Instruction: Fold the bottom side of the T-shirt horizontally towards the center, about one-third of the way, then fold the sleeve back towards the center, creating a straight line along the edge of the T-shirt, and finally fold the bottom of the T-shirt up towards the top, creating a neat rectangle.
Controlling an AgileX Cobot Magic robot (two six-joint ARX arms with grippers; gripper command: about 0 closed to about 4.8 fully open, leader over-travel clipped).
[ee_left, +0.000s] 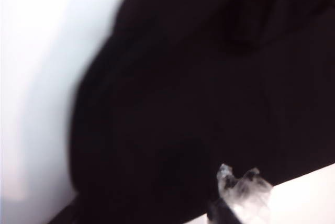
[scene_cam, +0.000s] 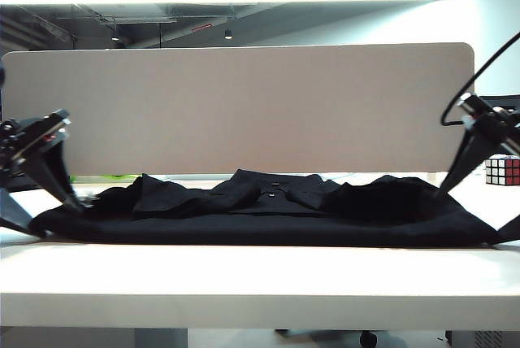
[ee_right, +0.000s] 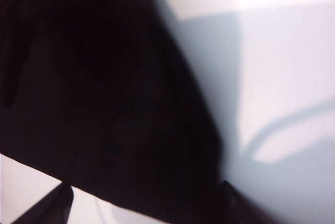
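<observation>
A: How far along is it?

B: Early, I'd judge. The T-shirt [scene_cam: 268, 210] lies spread across the counter [scene_cam: 244, 275], collar at the far side, rumpled, with no neat fold showing.

A: And the arms?

B: Left gripper [scene_cam: 57, 193] slants down at the shirt's left edge, right gripper [scene_cam: 479, 206] at its right edge. Both have jaws parted; the right holds no cloth yet, and whether the left does, I cannot tell.

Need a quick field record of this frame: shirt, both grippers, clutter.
shirt: T-shirt black, spread across the table, rumpled, collar buttons showing mid-far side
left gripper: left gripper at the shirt's left end, fingers angled down to the cloth; grip cannot be told
right gripper: right gripper at the shirt's right end, jaws open, straddling the cloth edge
clutter: Rubik's cube far right
backdrop: beige divider panel
</observation>
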